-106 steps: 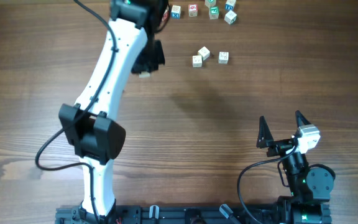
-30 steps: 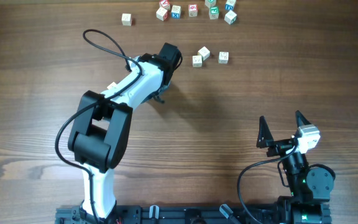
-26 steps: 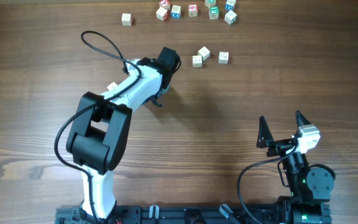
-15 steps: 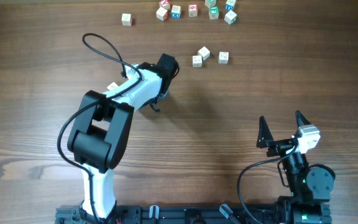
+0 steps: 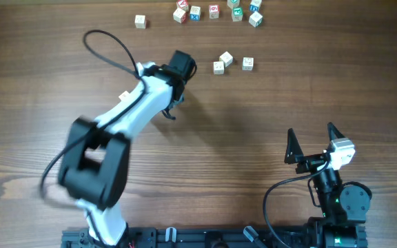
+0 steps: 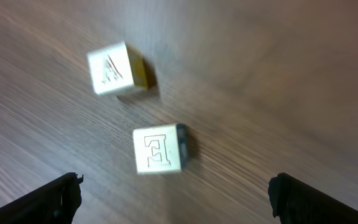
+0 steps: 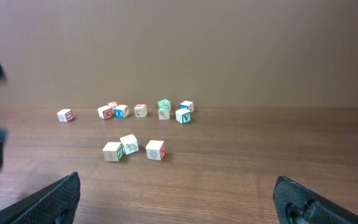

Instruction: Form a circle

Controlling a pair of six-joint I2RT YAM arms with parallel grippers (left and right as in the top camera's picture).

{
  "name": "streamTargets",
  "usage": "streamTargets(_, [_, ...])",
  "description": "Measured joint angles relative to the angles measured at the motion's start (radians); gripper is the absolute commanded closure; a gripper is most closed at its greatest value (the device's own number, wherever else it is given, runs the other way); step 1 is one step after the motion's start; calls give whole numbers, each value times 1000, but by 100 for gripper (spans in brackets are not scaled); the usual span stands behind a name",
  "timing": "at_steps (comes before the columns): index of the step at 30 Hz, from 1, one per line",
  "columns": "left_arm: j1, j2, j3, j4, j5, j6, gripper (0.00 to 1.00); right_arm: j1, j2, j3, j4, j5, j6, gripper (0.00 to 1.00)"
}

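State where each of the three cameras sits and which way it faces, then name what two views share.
Overhead: above the table, looking straight down; left arm and right arm show.
Left wrist: on the left gripper, looking down at the A cube and E cube; its fingertips show.
Right wrist: on the right gripper, low, facing across the table toward the row of cubes; its fingertips show.
Shared: overhead and right wrist both show the group of three cubes.
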Motion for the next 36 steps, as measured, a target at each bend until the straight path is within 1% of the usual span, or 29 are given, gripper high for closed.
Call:
streamTargets(3, [0,-165,2,-1,13,8,0,0,0,0,0,0,0,0])
streamTargets(5, [0,-320,5,-1,9,8,0,0,0,0,0,0,0,0])
streamTargets(6, [0,-366,8,-2,3,8,0,0,0,0,0,0,0,0])
streamTargets(10, [0,-586,12,-9,-47,12,0,0,0,0,0,0,0,0])
streamTargets(12, [0,-689,16,-47,-89,15,0,0,0,0,28,13,-26,0])
streamTargets(15, [0,-774,19,-156,-160,15,0,0,0,0,125,29,-42,0])
streamTargets(18, [0,-814,19,-277,-237,13,0,0,0,0,102,8,-39,0])
streamTargets(20, [12,-815,16,-304,-239,0,0,0,0,0,53,-39,-13,0])
streamTargets(22, [57,-813,10,-239,-127,29,0,0,1,0,15,-89,28,0])
streamTargets(23, [99,-811,7,-170,0,85,0,0,2,0,16,-111,58,0])
streamTargets(24, [157,-808,4,-79,184,160,0,0,2,0,16,-127,89,0])
streamTargets(25, [204,-802,5,-24,307,216,0,0,4,0,20,-138,131,0])
streamTargets(26, [272,-793,5,39,475,278,0,0,6,0,29,-145,166,0])
streamTargets(27, [328,-784,5,66,576,312,0,0,6,0,51,-150,213,0])
streamTargets(28, [415,-769,5,75,693,347,0,0,6,0,79,-156,257,0])
streamTargets(31, [592,-730,5,10,825,397,0,0,6,0,148,-194,346,0])
streamTargets(32, [661,-707,5,-66,872,434,0,0,6,0,148,-214,368,0])
streamTargets(34, [731,-687,2,-178,899,496,0,0,16,5,119,-243,400,0])
streamTargets(36, [762,-692,0,-269,882,540,0,0,55,18,101,-256,414,1])
